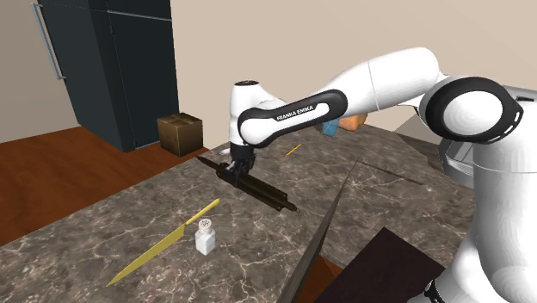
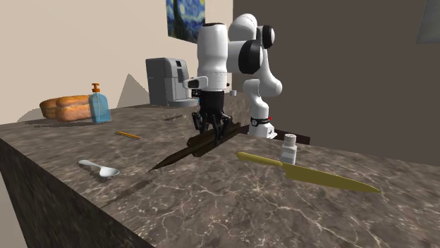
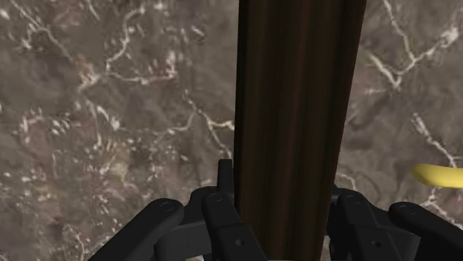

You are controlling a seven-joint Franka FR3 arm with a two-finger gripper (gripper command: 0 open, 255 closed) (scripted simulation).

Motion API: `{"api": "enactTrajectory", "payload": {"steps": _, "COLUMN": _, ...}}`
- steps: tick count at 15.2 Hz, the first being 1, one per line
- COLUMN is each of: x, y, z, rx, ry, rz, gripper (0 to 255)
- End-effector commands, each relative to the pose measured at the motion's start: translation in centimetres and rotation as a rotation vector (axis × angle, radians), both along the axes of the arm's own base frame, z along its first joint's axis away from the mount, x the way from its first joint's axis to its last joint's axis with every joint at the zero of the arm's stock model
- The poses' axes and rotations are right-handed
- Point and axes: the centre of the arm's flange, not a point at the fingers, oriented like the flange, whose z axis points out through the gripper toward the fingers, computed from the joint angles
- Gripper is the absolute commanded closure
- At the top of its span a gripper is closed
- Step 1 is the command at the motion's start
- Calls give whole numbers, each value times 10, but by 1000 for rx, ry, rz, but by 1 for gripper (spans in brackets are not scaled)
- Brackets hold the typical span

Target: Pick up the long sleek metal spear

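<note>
Shoulder view: long, slim dark-brown spear [image 1: 268, 193] lies aslant on the grey-brown marble counter [image 1: 103, 225]. All-black two-finger gripper [image 1: 237, 168] sits down over it, close to the spear's middle. Yellow long-bladed knife [image 1: 163, 245] and small white shaker [image 1: 206, 237] are close together, toward the near edge. Second exterior view: hand is upright over the shaft, gripper [image 2: 211, 131] low on it, spear [image 2: 176, 156] tapering to a point near the counter's front. Whether the shaft is off the stone I cannot tell. Knife [image 2: 310, 174] and shaker [image 2: 289, 149] stand off to that view's right. Wrist view: spear [image 3: 297, 96] runs straight out between the fingers [image 3: 222, 185], which press against both its flanks with no gap showing, so I judge it clasped. Gripper [image 3: 278, 211] is square to the shaft. To do the lift well: rise vertically and slowly, keeping the squeeze firm. Even with the hold near the middle, the long pointed end may droop or swivel. Keep clear of the shaker.
</note>
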Motion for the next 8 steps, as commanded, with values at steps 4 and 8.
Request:
{"api": "enactTrajectory", "payload": {"steps": 4, "x": 0, "y": 0, "z": 27, "rx": 0, "ry": 0, "rz": 0, "gripper": 255}}
{"api": "enactTrajectory", "payload": {"steps": 8, "x": 0, "y": 0, "z": 38, "rx": 0, "ry": 0, "rz": 0, "gripper": 255}}
